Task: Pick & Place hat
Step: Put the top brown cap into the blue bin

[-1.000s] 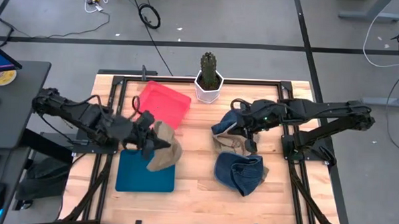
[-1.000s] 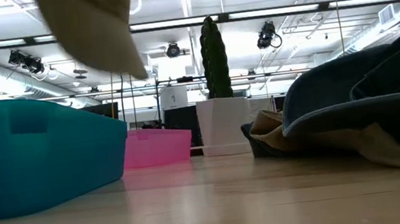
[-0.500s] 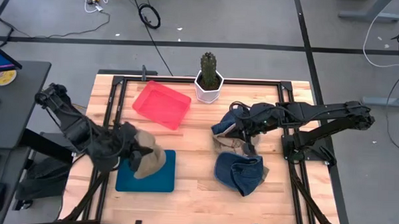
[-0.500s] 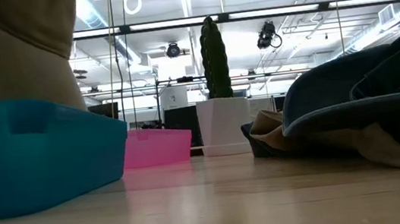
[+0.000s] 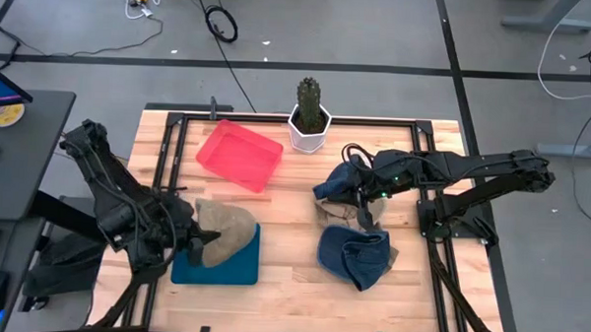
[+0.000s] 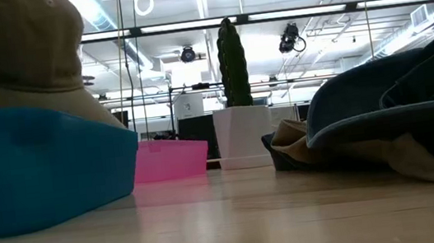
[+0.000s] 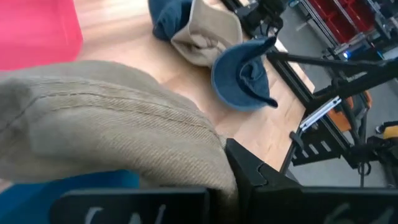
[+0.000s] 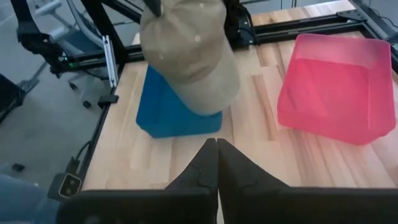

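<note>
A tan hat (image 5: 226, 231) hangs over the blue tray (image 5: 216, 270) at the near left, with my left gripper (image 5: 198, 240) shut on it. In the low view the hat's lower part (image 6: 22, 54) sinks behind the tray's wall (image 6: 40, 168). My right gripper (image 8: 216, 155) is shut and empty, up over a pile of blue and tan hats (image 5: 339, 195) right of centre. Another blue hat (image 5: 354, 257) lies crumpled on the table near that pile. My left gripper holds the tan hat by its edge (image 7: 208, 165) on the side toward the table's left, coming at it slanting down from the left. The cloth covers one finger (image 7: 252, 177), but the other shows at the hat's edge. The hat's crown (image 8: 189, 50) bulges out over the blue tray.
A red tray (image 5: 240, 154) lies at the far left of the table. A cactus in a white pot (image 5: 309, 117) stands at the far edge. Bare wood lies between the blue tray and the blue hats.
My left gripper has swung toward the table's near left edge and down, turning as it went, with the tan hat in its hold. The hat, earlier high beside the red tray, now hangs lower over the blue tray.
</note>
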{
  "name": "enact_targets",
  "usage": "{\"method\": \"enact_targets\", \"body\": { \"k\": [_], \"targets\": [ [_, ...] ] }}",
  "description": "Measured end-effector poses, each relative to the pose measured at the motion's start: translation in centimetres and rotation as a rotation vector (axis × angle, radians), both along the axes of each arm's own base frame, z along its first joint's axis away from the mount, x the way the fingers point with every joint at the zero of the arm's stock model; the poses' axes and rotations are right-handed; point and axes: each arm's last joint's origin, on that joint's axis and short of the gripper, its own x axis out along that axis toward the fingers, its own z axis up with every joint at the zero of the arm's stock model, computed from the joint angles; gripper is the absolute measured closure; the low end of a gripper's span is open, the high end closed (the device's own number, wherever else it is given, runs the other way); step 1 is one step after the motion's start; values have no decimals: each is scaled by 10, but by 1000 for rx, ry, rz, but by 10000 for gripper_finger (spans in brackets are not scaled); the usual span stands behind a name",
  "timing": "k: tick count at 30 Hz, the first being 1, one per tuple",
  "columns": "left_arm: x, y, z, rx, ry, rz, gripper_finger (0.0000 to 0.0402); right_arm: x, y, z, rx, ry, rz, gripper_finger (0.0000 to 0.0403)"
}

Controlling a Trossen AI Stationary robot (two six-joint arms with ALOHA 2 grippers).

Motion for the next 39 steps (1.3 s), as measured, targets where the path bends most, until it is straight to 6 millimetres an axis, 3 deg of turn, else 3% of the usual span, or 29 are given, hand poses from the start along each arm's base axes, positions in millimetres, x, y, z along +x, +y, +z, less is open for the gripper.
{"method": "enact_targets", "body": {
  "k": [6,19,31,39],
  "targets": [
    [-8,-8,-11,-47,-3,-24,383,1,0,1,27,-10,-18,403],
    [-26,-26,-5,-218,-44,-100,383,2,0,4,32,-47,-19,403],
    [-16,-15,-8,-143,-20,-49,383,2,0,4,29,-47,-18,403],
    [-23,-12,-13,-136,79,-73,383,2,0,4,16,-49,-20,403]
  ]
}}
